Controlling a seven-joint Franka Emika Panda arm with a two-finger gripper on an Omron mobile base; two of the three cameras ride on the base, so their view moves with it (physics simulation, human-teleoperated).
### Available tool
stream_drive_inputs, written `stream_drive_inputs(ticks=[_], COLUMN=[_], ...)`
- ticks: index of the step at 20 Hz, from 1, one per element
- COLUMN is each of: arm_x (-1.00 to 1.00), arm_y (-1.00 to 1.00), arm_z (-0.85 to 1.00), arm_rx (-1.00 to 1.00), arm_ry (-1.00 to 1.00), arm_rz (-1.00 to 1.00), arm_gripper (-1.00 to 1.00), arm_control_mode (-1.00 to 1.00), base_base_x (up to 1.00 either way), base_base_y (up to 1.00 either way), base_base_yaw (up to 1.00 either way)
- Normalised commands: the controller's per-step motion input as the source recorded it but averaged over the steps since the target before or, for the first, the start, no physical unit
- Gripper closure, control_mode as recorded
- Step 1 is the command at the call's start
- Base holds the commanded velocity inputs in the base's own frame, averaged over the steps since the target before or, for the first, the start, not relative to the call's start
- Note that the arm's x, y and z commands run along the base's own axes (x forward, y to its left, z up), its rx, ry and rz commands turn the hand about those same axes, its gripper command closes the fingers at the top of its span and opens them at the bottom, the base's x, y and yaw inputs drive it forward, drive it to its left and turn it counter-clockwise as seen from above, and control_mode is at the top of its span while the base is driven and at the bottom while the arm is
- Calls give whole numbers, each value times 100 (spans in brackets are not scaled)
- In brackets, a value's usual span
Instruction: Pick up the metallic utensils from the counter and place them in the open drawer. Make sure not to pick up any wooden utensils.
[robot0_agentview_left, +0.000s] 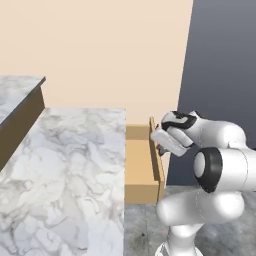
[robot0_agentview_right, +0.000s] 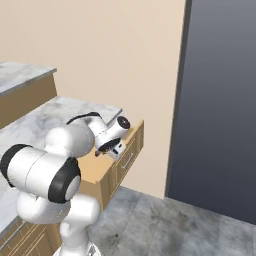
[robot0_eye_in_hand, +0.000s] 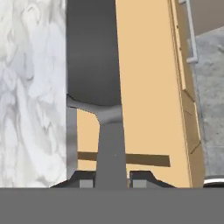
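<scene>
Evidently the room was a bare kitchen corner: a peach wall (robot0_agentview_left: 110, 50) ran behind the drawer, a dark grey panel (robot0_agentview_right: 220, 105) stood just beyond the drawer's front, and grey stone floor (robot0_agentview_right: 175, 225) lay below it. The surface (robot0_agentview_left: 65, 175), white-grey veined marble over a tan base, ended right beside the drawer, which probably explains why the drawer was left pulled out there: a utensil only needs carrying past the marble edge.

The open drawer (robot0_agentview_left: 140, 165) stood out from the cabinet, its tan floor bare where it showed. The arm reached over it, with the gripper (robot0_agentview_left: 161, 149) hanging above the drawer's front panel, pointed down into the box. In the hand view the fingers (robot0_eye_in_hand: 86, 180) pinched the dark spatula (robot0_eye_in_hand: 109, 144) by its handle, head hanging ahead over the drawer floor, so I judged it was held that way to be lowered and released inside. The small silver utensil and the wooden spoons lay somewhere I could not make out.
</scene>
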Motion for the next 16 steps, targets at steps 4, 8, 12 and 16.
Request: stream_drive_inputs(ticks=[4, 8, 12, 16], arm_x=[24, 22, 51, 54], arm_y=[3, 1, 13, 17], arm_z=[-54, -50, -48, -38], arm_rx=[0, 0, 0, 2], arm_ry=[-7, -13, 0, 0], arm_rz=[9, 9, 2, 1], arm_gripper=[100, 100, 100, 100], arm_control_mode=[-100, -100, -100, -100], base_base_x=[0, 0, 0, 0], base_base_y=[0, 0, 0, 0], base_base_yaw=[0, 0, 0, 0])
